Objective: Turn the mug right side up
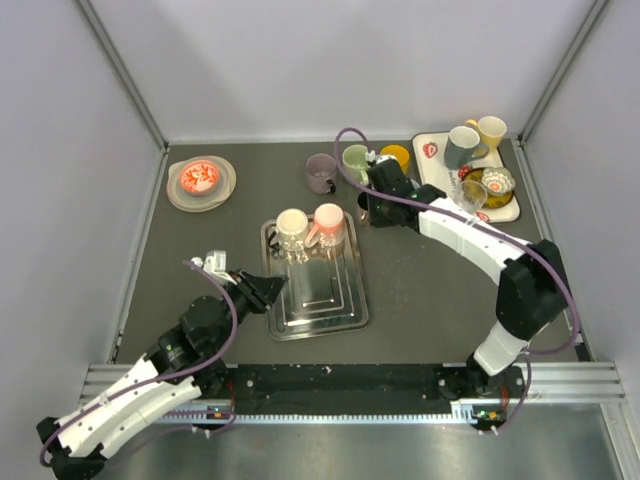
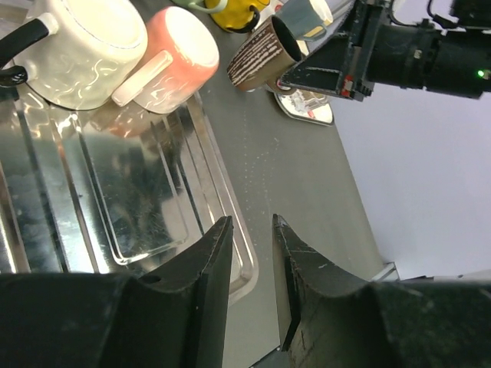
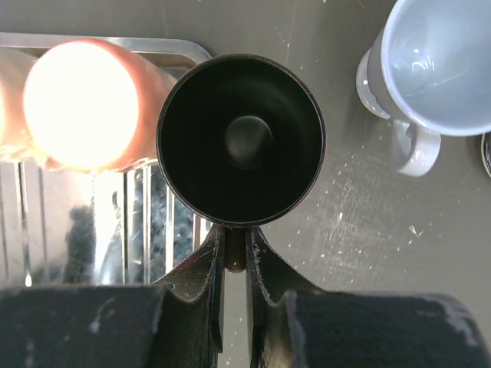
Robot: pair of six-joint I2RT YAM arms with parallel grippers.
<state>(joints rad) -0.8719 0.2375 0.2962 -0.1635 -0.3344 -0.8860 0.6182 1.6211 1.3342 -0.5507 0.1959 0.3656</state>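
My right gripper (image 3: 235, 230) is shut on the handle of a dark brown striped mug (image 3: 240, 138), whose open mouth faces the wrist camera. In the top view the mug (image 1: 364, 207) sits under the right gripper (image 1: 372, 205), just right of the metal tray's (image 1: 340, 310) back corner. The left wrist view shows this mug (image 2: 257, 57) tilted, with its striped side showing. My left gripper (image 2: 252, 221) hangs low over the tray's left edge, jaws slightly apart and nothing between them; in the top view this left gripper (image 1: 275, 292) is at the tray's left side.
A cream mug (image 1: 291, 228) and a pink mug (image 1: 328, 222) stand upside down on the tray's far end. Purple (image 1: 321, 172), green (image 1: 355, 160) and yellow (image 1: 396, 157) mugs stand behind. A white tray (image 1: 505, 212) holds more mugs at back right. A plate with a red bowl (image 1: 200, 180) is back left.
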